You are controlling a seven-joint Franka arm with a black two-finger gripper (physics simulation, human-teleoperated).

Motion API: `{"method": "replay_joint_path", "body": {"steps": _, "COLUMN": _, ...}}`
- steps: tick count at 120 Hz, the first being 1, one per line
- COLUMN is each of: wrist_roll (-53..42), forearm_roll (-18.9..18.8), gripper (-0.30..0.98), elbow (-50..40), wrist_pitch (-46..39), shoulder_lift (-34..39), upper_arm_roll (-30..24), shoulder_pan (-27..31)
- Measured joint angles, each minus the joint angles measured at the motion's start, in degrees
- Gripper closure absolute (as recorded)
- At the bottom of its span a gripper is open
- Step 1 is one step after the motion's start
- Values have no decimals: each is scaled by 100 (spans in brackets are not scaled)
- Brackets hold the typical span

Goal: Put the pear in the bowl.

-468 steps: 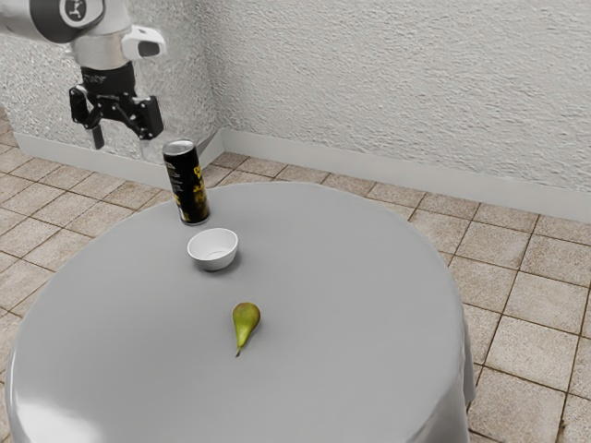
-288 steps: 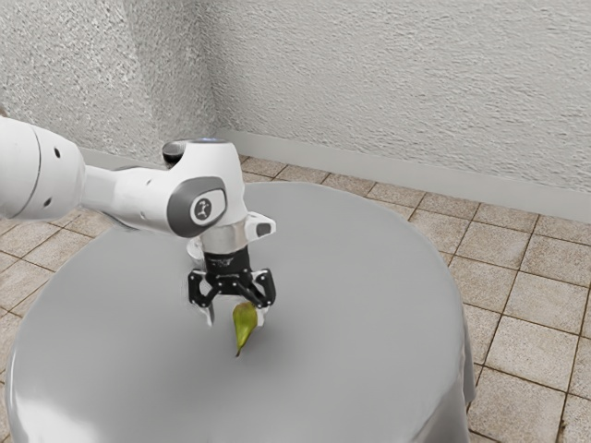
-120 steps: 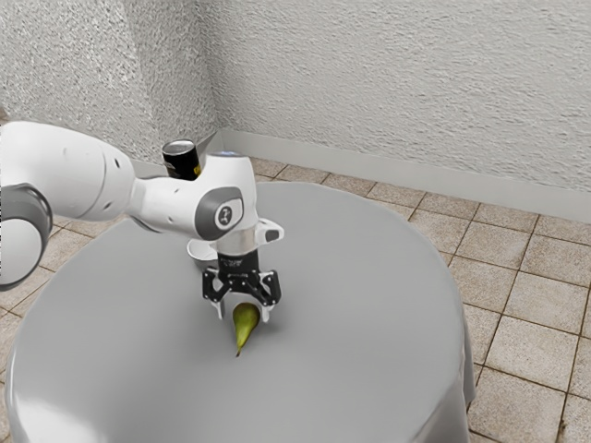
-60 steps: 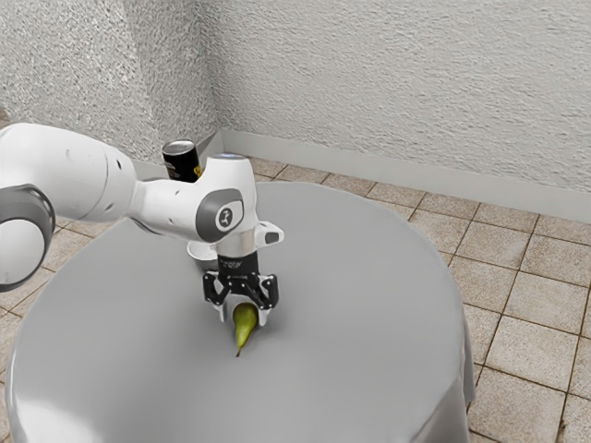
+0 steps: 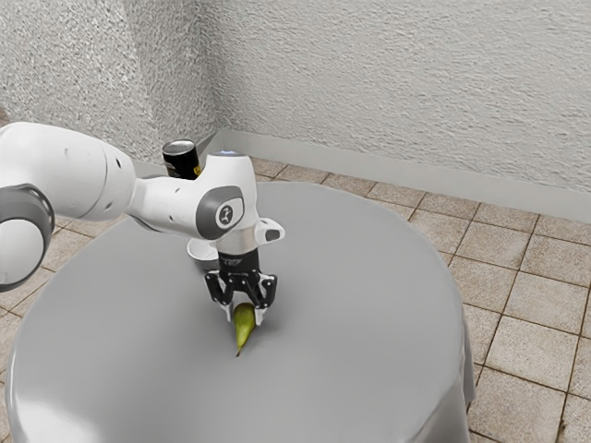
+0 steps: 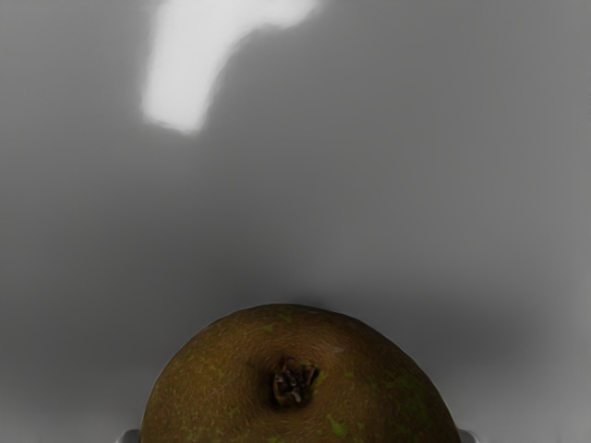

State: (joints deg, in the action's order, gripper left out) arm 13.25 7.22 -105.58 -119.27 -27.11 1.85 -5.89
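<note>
My gripper (image 5: 246,317) points down over the table, shut on the pear (image 5: 244,329), with one finger against each side of its thick end. The pear is green, and its thin stem end points toward the near side of the exterior view. In the wrist view the brown, rounded base of the pear (image 6: 295,369) lies at the lower edge, with a fingertip bit at either flank. Partly hidden behind the hand, the white bowl (image 5: 200,252) stands on the table.
A black can (image 5: 181,160) with yellow print stands beyond the bowl, its lower part behind the arm. The round table (image 5: 369,305) has a grey cloth, and a textured wall rises behind it.
The two fingers have drawn together from either side of the pear until both touch it. The pear has hardly moved, and the arm has stayed nearly in place over the last second.
</note>
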Motion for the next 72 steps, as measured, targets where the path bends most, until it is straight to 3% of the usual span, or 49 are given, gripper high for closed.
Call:
{"method": "replay_joint_path", "body": {"steps": 46, "wrist_roll": -40, "forearm_roll": -72, "gripper": 41, "elbow": 115, "wrist_pitch": 0, "shoulder_lift": 33, "upper_arm_roll": 9, "shoulder_pan": -1}}
{"method": "replay_joint_path", "body": {"steps": 72, "wrist_roll": -31, "forearm_roll": -498, "gripper": 44, "elbow": 679, "wrist_pitch": 76, "shoulder_lift": 121, "upper_arm_roll": 160, "shoulder_pan": 8}}
